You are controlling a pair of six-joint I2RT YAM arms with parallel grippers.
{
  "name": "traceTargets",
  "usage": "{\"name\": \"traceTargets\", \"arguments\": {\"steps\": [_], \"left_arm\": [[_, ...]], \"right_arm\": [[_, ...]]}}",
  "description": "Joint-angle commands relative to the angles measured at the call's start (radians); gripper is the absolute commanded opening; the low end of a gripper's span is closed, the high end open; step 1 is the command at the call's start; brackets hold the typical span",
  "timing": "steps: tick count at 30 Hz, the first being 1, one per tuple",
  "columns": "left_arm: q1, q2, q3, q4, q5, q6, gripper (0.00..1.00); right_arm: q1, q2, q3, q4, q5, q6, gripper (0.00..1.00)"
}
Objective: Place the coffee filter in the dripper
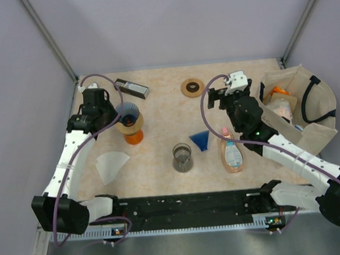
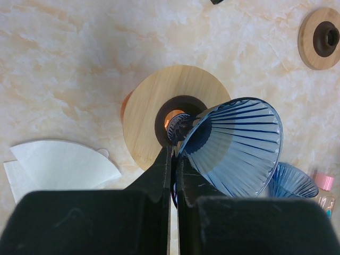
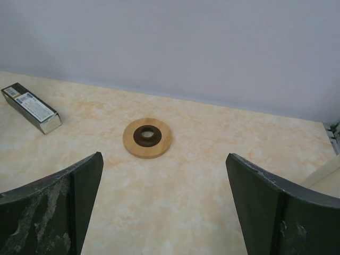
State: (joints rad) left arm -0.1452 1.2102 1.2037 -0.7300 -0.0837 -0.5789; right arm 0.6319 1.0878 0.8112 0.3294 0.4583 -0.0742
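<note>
My left gripper [image 2: 174, 153] is shut on the rim of a blue ribbed glass dripper [image 2: 236, 146]. The dripper [image 1: 128, 112] is tilted, its narrow end at the dark hole of a round wooden stand [image 2: 146, 114] on an orange base [image 1: 134, 137]. The white paper coffee filter [image 1: 111, 165] lies flat on the table in front of the stand, and it is at the lower left in the left wrist view [image 2: 58, 164]. My right gripper [image 3: 164, 170] stands wide open above the back of the table, nothing between its fingers [image 1: 229, 91].
A second blue dripper [image 1: 200, 140] lies beside a glass beaker [image 1: 182, 157] at centre. A pink-capped bottle [image 1: 231, 152] lies to their right. A wooden disc [image 3: 147, 137] and a small box [image 3: 31, 107] sit at the back, a tan bag [image 1: 300, 109] at the right.
</note>
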Motion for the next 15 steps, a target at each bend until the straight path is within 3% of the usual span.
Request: {"name": "traceTargets", "arguments": {"steps": [1,15], "left_arm": [[0.013,0.002,-0.018,0.06,0.021,-0.024,0.0],[0.056,0.006,-0.049,0.003,0.012,-0.036,0.0]], "right_arm": [[0.002,-0.02,0.006,0.007,-0.001,0.014,0.99],[0.002,0.032,0.057,-0.021,-0.154,0.068,0.99]]}}
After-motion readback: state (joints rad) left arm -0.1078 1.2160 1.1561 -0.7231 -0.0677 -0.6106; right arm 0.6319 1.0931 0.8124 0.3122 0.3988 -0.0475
